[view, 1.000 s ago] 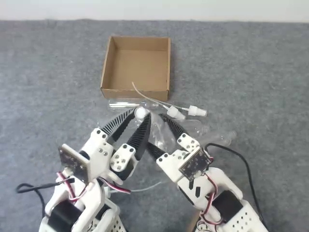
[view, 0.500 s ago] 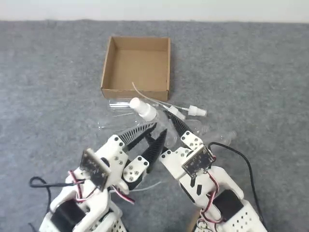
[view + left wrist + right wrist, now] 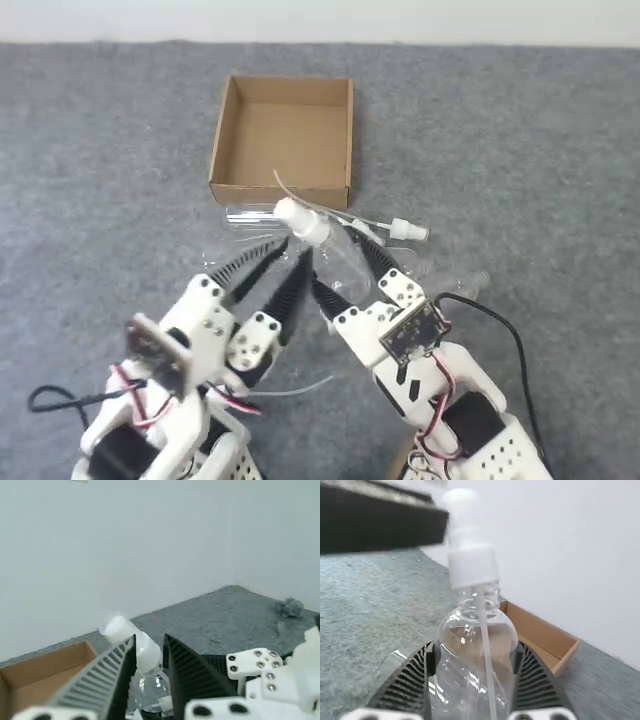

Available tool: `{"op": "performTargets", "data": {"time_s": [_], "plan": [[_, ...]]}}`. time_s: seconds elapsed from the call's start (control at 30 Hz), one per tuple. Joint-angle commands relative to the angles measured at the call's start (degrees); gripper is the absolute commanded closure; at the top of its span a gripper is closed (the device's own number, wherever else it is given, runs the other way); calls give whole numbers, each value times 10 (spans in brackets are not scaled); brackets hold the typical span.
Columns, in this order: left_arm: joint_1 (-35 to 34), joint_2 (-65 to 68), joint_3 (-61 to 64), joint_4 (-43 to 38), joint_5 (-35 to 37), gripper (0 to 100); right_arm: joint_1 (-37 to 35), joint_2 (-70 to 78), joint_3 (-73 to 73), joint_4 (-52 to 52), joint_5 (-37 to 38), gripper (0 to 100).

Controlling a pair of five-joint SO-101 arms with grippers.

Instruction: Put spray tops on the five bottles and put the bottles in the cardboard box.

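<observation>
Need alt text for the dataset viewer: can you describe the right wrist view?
A clear bottle with a white spray top is clamped between the black ribbed fingers of the right tool. A finger of the left tool sits beside the spray top. Behind, the open cardboard box lies on grey carpet before a white wall.

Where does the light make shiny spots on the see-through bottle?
Right wrist view: small white glints on the shoulder of the clear round bottle. Left wrist view: bright dots on it just below the white spray top. High view: only a faint sheen along its side.
</observation>
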Motion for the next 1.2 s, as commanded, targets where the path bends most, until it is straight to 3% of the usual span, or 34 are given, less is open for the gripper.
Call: {"op": "performTargets", "data": {"time_s": [0.0, 0.27, 0.5, 0.83, 1.03, 1.17], "plan": [[-40, -10, -49, 1, 36, 916, 15, -9, -25, -9, -7, 991], [-158, -10, -61, -3, 114, 916, 15, -9, -22, -9, -7, 991], [-185, -10, -21, -40, 114, 919, 12, -10, -30, -9, -3, 991], [-185, -9, 93, -171, 112, 920, -36, -10, -37, -3, -2, 991], [-162, -9, 103, -178, 110, 920, -41, -10, -33, -3, -2, 991], [-112, -9, 104, -160, 65, 920, -41, -9, -33, -3, -2, 991]]}}
